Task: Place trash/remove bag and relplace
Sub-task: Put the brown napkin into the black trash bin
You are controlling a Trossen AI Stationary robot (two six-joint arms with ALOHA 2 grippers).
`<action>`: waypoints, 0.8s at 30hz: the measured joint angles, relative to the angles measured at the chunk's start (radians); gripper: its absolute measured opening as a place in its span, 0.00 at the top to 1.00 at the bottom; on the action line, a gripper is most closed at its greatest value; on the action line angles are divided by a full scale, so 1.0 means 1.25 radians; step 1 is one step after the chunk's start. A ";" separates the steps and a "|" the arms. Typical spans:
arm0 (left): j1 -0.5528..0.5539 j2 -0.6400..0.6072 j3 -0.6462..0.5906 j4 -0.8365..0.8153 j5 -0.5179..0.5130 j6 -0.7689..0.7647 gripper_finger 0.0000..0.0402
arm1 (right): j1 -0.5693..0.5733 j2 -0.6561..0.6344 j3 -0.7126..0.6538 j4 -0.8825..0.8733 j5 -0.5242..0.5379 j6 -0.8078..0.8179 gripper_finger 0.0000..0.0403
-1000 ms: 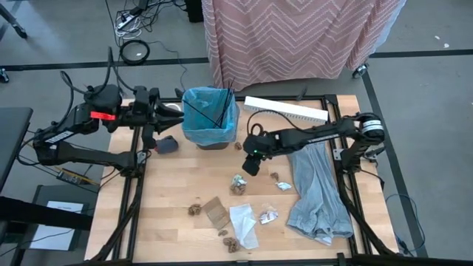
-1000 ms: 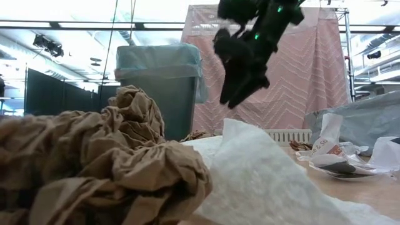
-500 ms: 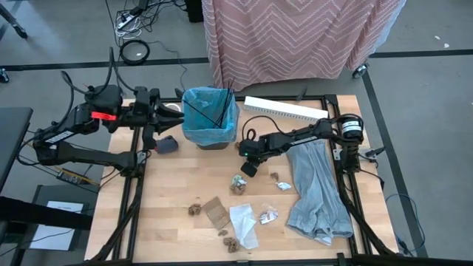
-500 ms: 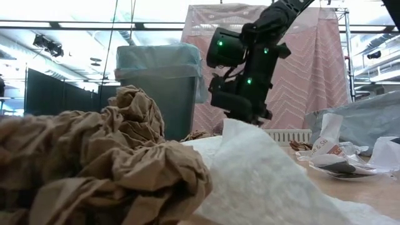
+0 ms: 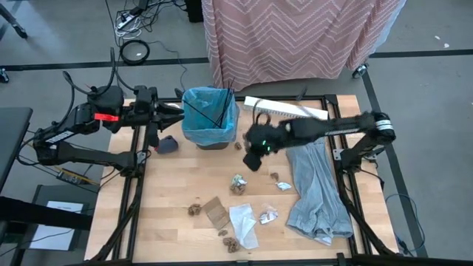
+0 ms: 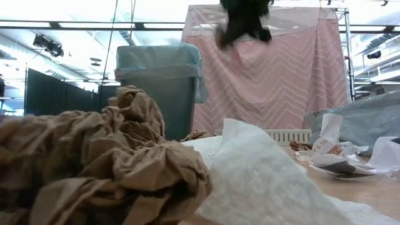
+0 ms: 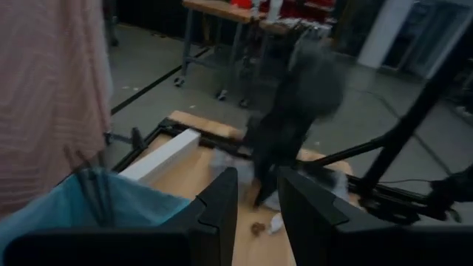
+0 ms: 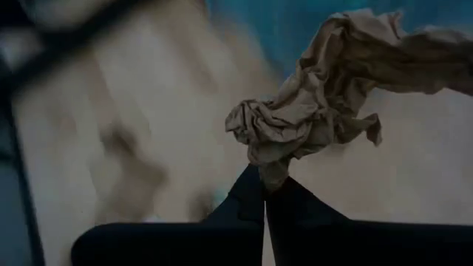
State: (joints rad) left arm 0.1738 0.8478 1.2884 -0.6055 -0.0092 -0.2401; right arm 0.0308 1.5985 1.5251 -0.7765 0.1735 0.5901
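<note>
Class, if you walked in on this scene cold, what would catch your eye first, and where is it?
First, the right hand, raised near the middle of the table, pinching a crumpled brown paper lump. Next, the blue-lined bin at the table's back, where the left hand waits at its rim. Then the scattered scraps on the boards in front.

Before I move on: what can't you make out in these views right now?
- Bin contents: the high view shows only the blue liner and dark sticks; the low view sees just its outer wall.
- Right tool: motion-blurred in the high view; cut off by the top edge in the low view. Only its wrist view shows it pinching a brown lump.
- Table behind the brown lump: blurred in the right wrist view.
- Left tool: whether it touches the bin.
</note>
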 joint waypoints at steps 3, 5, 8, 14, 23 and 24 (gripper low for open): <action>0.000 0.002 0.000 -0.012 -0.025 0.000 0.74 | -0.025 0.004 0.116 0.002 0.055 -0.059 1.00; 0.000 0.002 0.000 -0.015 -0.035 0.000 0.74 | -0.051 0.022 0.193 0.032 0.084 -0.118 1.00; 0.000 0.002 0.000 -0.015 -0.037 0.000 0.74 | -0.108 0.073 0.305 0.043 0.088 -0.195 1.00; 0.000 0.002 0.000 -0.020 -0.036 -0.001 0.74 | -0.202 0.232 0.478 0.036 -0.011 -0.288 1.00; 0.000 0.002 0.000 -0.053 -0.035 -0.028 0.74 | -0.220 0.348 0.558 -0.095 -0.051 -0.491 0.80; 0.000 0.002 0.000 -0.058 -0.034 -0.030 0.74 | -0.218 0.349 0.557 -0.101 -0.051 -0.503 0.75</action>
State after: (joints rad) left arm 0.1741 0.8501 1.2881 -0.6778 -0.0512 -0.2777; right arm -0.2411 2.0342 2.2215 -0.9022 0.1093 -0.0391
